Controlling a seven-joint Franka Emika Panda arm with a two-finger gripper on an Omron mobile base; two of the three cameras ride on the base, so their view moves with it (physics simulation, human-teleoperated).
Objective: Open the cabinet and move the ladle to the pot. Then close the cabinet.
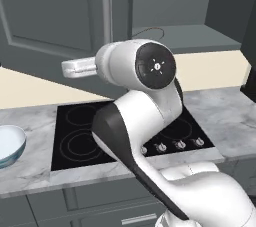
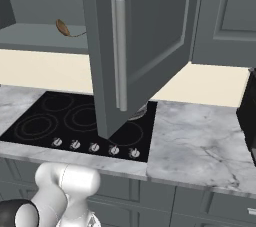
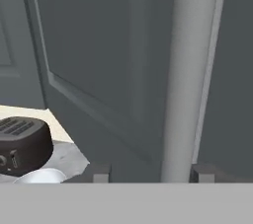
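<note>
The cabinet [image 2: 145,31] is dark grey, its panelled door swung open. Its silver handle [image 3: 190,75] stands between the released pincer [image 3: 152,172] fingertips.

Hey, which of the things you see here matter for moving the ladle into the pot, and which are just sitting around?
Part of the job:
- dark grey wall cabinet, door swung open
- its long silver bar handle, between the gripper fingertips
- slender ladle with a brown wooden end, on the cabinet shelf

Just lying about:
- black glass cooktop
- pale blue-white bowl
- dark toaster
- marble counter
</note>
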